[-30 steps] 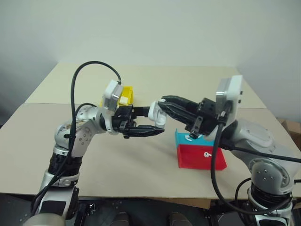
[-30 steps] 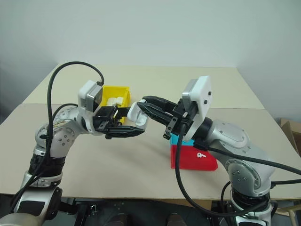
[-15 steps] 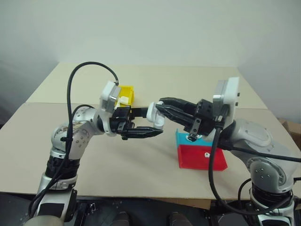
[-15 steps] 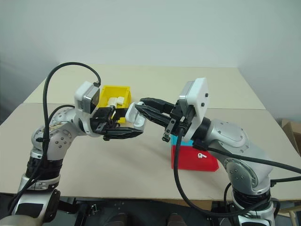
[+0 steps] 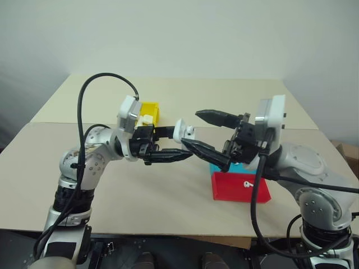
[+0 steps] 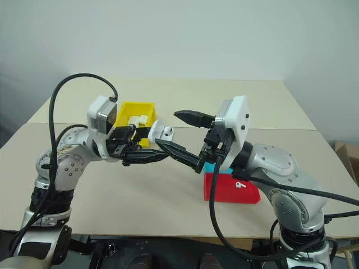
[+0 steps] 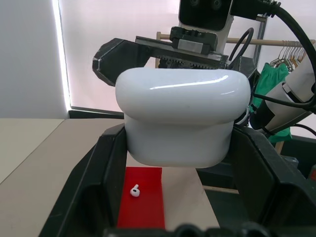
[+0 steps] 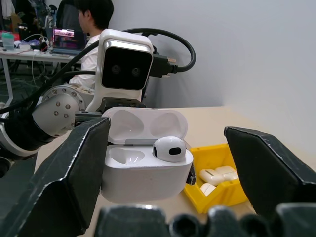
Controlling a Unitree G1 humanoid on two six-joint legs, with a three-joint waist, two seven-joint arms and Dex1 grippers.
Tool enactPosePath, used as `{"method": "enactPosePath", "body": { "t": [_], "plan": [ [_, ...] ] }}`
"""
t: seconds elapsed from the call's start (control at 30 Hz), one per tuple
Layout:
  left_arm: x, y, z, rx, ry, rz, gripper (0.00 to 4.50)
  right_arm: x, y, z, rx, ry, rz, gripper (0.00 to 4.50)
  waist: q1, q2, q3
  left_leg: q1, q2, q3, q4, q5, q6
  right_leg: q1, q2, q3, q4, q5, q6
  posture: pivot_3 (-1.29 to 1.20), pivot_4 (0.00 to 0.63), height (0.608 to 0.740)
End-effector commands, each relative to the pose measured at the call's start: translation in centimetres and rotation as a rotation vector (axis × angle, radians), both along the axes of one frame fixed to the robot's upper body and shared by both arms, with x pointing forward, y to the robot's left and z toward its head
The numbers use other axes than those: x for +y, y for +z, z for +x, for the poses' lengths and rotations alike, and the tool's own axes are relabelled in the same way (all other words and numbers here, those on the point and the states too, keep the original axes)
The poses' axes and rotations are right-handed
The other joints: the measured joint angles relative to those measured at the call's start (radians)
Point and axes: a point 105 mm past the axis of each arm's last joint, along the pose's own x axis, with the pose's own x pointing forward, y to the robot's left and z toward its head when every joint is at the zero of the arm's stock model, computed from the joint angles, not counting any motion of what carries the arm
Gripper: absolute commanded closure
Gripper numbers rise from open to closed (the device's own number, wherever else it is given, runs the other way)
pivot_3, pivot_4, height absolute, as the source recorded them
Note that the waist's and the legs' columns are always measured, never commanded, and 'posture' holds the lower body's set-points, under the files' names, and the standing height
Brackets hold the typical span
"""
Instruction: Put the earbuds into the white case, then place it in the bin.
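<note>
The right end effector (image 6: 188, 140) gapes; the left end effector (image 6: 147, 149) clamps the white case (image 8: 145, 170), so it should fetch the remaining earbud (image 6: 240, 184) gently.

The yellow bin (image 6: 136, 117) sits half hidden behind the left arm — contents are white earbud cases. The blue tray (image 5: 215, 167) — mostly blocked by the right gripper (image 5: 206, 132).
</note>
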Motion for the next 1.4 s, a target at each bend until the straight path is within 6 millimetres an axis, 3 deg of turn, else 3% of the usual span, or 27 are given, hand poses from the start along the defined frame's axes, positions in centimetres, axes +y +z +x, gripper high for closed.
{"method": "enactPosePath", "body": {
  "t": [0.03, 0.2, 0.33, 0.47, 0.57, 0.63, 1.07, 1.4],
  "plan": [
    [0.5, 0.9, -0.4, -0.052, 0.002, -0.017, 1.71, -2.5, 2.1, 0.3, -0.059, -0.052, 0.009, 0.22, 0.001, 0.000, 0.000, 0.000, 0.000, 0.000, 0.000, 0.000, 0.000, 0.000, 0.000, 0.000, 0.000, 0.000, 0.000, 0.00, 0.150, 0.740],
    [0.9, 0.7, -0.8, -0.053, 0.011, -0.013, 1.71, -5.7, 2.0, 2.8, -0.061, -0.152, -0.241, 0.22, 0.002, 0.000, 0.000, 0.000, 0.000, 0.000, 0.000, 0.000, 0.000, 0.000, 0.000, 0.000, -0.001, 0.000, 0.000, 0.00, 0.150, 0.740],
    [1.0, 0.5, -1.4, -0.055, 0.022, -0.017, 1.71, -8.9, -2.2, 6.8, -0.074, -0.248, -0.728, 0.22, -0.004, 0.001, 0.000, 0.000, 0.000, 0.000, 0.000, 0.000, 0.000, -0.001, 0.000, 0.000, -0.001, 0.000, 0.000, 0.00, 0.150, 0.740],
    [1.0, 0.3, -1.8, -0.057, 0.041, -0.021, 1.71, -10.3, -4.5, 10.1, 0.053, -0.200, -0.920, 1.09, -0.018, 0.001, 0.001, 0.001, 0.000, 0.002, 0.001, 0.000, 0.000, 0.000, 0.000, 0.002, -0.001, 0.000, 0.000, 0.00, 0.150, 0.740],
    [1.2, 0.3, -2.0, -0.059, 0.056, -0.025, 1.71, -10.1, -5.8, 12.6, 0.266, -0.240, -0.950, 1.89, -0.028, 0.001, 0.001, 0.001, 0.000, 0.001, 0.000, 0.000, 0.000, -0.001, 0.000, 0.001, 0.000, 0.000, 0.000, 0.00, 0.150, 0.740],
    [1.3, 0.3, -2.2, -0.060, 0.065, -0.022, 1.71, -9.8, -7.1, 13.7, 0.394, -0.267, -1.000, 1.89, -0.032, 0.002, 0.001, 0.000, 0.000, 0.001, 0.000, 0.000, 0.000, -0.002, 0.000, 0.001, 0.000, 0.000, 0.000, 0.00, 0.150, 0.740],
    [1.7, 0.3, -2.2, -0.052, 0.096, -0.020, 1.71, -8.6, -11.3, 15.7, 0.616, -0.361, -1.158, 1.89, -0.004, 0.002, 0.001, -0.004, 0.000, 0.001, 0.001, 0.000, 0.000, -0.006, 0.000, 0.000, 0.002, 0.000, -0.001, 0.00, 0.150, 0.740],
    [1.6, 0.1, -2.5, -0.039, 0.102, -0.020, 1.71, -8.2, -12.1, 15.4, 0.679, -0.370, -1.188, 1.89, -0.003, 0.002, 0.002, -0.005, 0.000, 0.001, 0.001, 0.000, 0.000, -0.007, 0.000, 0.000, 0.002, 0.000, -0.001, 0.00, 0.150, 0.740]
  ]
}}
